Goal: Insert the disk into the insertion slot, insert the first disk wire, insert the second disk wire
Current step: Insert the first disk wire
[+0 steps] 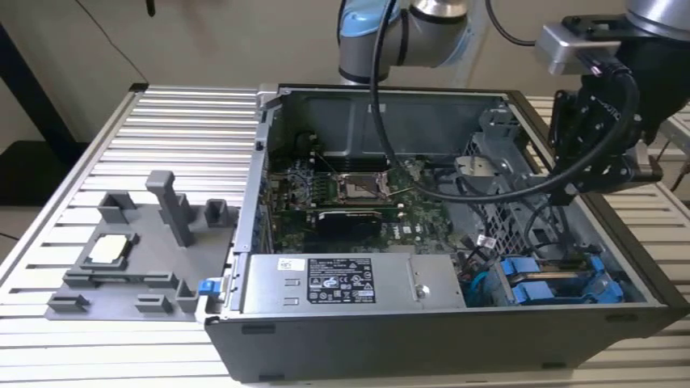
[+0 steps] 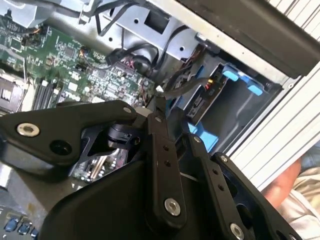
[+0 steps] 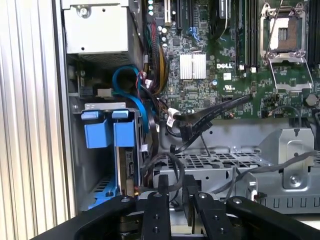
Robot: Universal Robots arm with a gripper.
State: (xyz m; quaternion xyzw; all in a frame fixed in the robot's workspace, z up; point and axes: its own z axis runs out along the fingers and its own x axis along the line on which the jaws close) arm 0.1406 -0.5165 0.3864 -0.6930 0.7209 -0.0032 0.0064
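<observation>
Over the slatted table point(image 1: 173, 113), I judge the disk point(image 3: 124, 135) seated. The wiring step is in hand and needs fine alignment. Whether my gripper point(image 3: 176, 186) holds anything, I cannot tell.

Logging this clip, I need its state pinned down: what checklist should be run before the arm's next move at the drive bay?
1. Case open, inside reachable: ok.
2. Disk in the slot, blue frame inside the grey bay: ok, as far as it shows.
3. Gripper close to the slot: ok.
4. Looped wire beside the gripper, held or not: cannot tell.
5. Any wire plugged into the disk: cannot tell.
6. Path free: loose wires cross between the board and the slot: not ok.
</observation>
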